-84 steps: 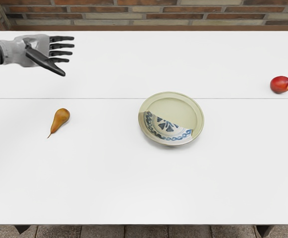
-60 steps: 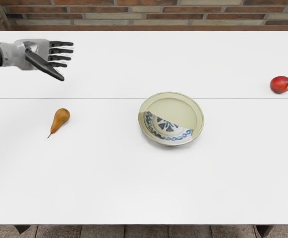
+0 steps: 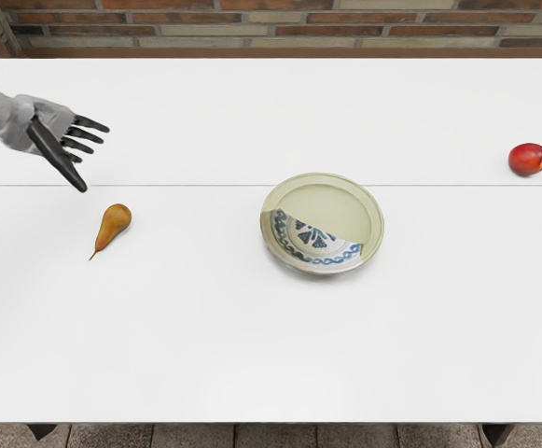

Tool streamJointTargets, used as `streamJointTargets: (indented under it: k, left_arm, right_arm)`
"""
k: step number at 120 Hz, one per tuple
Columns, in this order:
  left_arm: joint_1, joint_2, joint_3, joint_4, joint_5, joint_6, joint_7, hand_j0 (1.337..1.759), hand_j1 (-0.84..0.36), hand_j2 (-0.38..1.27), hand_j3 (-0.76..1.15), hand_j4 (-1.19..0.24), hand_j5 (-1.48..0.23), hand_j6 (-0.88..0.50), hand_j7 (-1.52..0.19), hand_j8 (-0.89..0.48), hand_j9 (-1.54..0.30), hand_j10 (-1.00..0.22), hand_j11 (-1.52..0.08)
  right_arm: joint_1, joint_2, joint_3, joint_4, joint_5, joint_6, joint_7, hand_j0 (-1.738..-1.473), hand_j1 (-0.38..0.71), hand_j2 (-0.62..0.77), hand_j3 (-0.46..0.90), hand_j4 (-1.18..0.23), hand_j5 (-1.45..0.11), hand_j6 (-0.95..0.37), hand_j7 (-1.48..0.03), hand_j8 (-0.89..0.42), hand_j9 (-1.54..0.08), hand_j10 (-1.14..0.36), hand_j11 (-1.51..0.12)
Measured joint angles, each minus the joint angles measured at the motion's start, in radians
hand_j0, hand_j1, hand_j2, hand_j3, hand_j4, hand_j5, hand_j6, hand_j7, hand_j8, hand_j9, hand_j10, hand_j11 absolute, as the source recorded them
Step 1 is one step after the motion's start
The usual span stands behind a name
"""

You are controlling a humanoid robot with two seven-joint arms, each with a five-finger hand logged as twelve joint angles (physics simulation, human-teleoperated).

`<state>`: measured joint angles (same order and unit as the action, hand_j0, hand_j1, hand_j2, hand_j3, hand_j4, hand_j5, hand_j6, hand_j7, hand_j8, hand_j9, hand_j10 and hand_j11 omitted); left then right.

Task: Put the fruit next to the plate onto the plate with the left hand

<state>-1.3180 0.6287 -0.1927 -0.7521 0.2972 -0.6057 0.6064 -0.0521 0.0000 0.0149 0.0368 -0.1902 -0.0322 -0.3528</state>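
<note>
No text or labels can be read anywhere.

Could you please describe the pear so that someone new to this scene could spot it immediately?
From the central plate, look left, below the open left hand. The pear lies there, brown and tapered, unlike the round red fruit at far right.

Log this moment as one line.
left hand open, up-left of pear, no contact | pear on table, left of plate | red fruit far right | right hand out of view
</note>
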Motion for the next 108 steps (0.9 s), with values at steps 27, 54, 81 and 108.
streamJointTargets:
  k: [27, 54, 81, 108]
  left_arm:
    - [-0.008, 0.004, 0.001, -0.076, 0.144, 0.179, 0.004, 1.658, 0.33, 0.00, 0.00, -0.02, -0.02, -0.02, -0.02, -0.02, -0.02, -0.02, -0.02]
    - [-0.063, -0.057, 0.103, -0.114, 0.220, 0.391, 0.004, 1.658, 0.33, 0.00, 0.00, -0.02, -0.02, -0.02, -0.02, -0.02, -0.02, -0.02, -0.02]
    - [-0.092, -0.107, 0.254, -0.138, 0.197, 0.595, 0.004, 1.658, 0.33, 0.00, 0.00, -0.02, -0.02, -0.02, -0.02, -0.02, -0.02, -0.02, -0.02]
    - [-0.181, -0.153, 0.424, -0.159, -0.001, 0.725, 0.004, 1.658, 0.33, 0.00, 0.00, -0.02, -0.02, -0.02, -0.02, -0.02, -0.02, -0.02, -0.02]
  right_arm:
    - [0.000, 0.000, 0.000, 0.000, 0.000, 0.000, 0.000, -1.658, -0.35, 0.00, 0.00, 0.00, 0.00, 0.00, 0.00, 0.00, 0.00, 0.00, 0.00]
    - [0.000, 0.000, 0.000, 0.000, 0.000, 0.000, 0.000, -1.658, -0.35, 0.00, 0.00, 0.00, 0.00, 0.00, 0.00, 0.00, 0.00, 0.00, 0.00]
    - [0.000, 0.000, 0.000, 0.000, 0.000, 0.000, 0.000, -1.658, -0.35, 0.00, 0.00, 0.00, 0.00, 0.00, 0.00, 0.00, 0.00, 0.00, 0.00]
    - [0.000, 0.000, 0.000, 0.000, 0.000, 0.000, 0.000, -1.658, -0.35, 0.00, 0.00, 0.00, 0.00, 0.00, 0.00, 0.00, 0.00, 0.00, 0.00]
